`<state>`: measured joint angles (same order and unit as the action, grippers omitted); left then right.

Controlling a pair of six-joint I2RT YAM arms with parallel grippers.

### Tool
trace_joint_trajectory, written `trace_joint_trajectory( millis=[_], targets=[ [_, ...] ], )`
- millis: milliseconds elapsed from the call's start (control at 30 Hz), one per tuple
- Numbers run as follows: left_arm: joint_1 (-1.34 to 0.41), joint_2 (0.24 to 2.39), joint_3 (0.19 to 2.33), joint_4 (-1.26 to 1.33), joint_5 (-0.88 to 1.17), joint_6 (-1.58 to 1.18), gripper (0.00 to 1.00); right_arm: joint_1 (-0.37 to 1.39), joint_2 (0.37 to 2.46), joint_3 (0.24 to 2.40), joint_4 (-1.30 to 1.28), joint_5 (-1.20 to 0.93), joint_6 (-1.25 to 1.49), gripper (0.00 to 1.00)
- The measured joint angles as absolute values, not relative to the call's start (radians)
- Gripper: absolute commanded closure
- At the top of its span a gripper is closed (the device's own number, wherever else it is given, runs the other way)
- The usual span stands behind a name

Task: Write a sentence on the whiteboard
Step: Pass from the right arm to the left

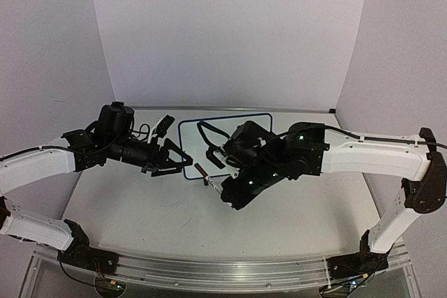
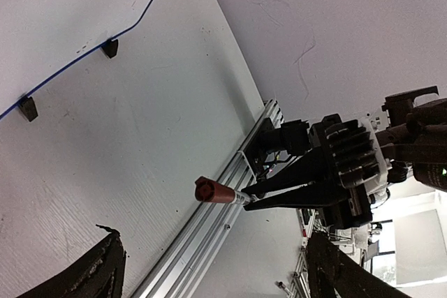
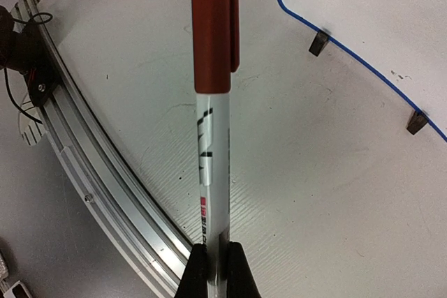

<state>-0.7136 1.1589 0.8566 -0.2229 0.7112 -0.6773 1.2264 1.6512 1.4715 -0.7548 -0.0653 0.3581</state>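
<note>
The whiteboard [image 1: 190, 136] lies flat on the table with a blue rim; its two black feet [image 3: 318, 42] face me. On its visible parts [image 2: 56, 12] [image 3: 370, 5] no sentence shows, and the right arm covers much of it. My right gripper [image 1: 220, 188] [image 3: 213, 270] is shut on the white barrel of a marker [image 3: 213, 144]. The marker's red cap [image 1: 200, 169] [image 2: 213, 190] [image 3: 214, 26] is on and points toward the left arm. My left gripper [image 1: 178, 164] [image 2: 216, 273] is open, its fingers [image 2: 98, 270] wide on either side of the cap end, not touching it.
An aluminium rail [image 1: 230, 270] [image 2: 209, 235] [image 3: 91, 165] runs along the table's near edge. No loose object lies left of the board. White walls close in the back and both sides.
</note>
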Motion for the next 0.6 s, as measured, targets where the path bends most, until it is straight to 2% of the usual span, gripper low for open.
trace_joint_trajectory(
  millis=[100, 233, 500, 600],
  targets=[
    [-0.742, 1.183, 0.855, -0.194, 0.716, -0.698, 0.47, 1.236, 1.656, 1.488, -0.758, -0.068, 0.351, 1.00],
    [-0.759, 1.205, 0.855, -0.158, 0.725, -0.717, 0.60, 1.244, 1.657, 1.507, -0.758, -0.069, 0.344, 1.00],
    [-0.762, 1.231, 0.855, -0.128, 0.728, -0.744, 0.63, 1.257, 1.657, 1.512, -0.758, -0.073, 0.341, 1.00],
    [-0.763, 1.232, 0.854, -0.115, 0.727, -0.762, 0.74, 1.262, 1.657, 1.512, -0.758, -0.074, 0.341, 1.00]
  ],
)
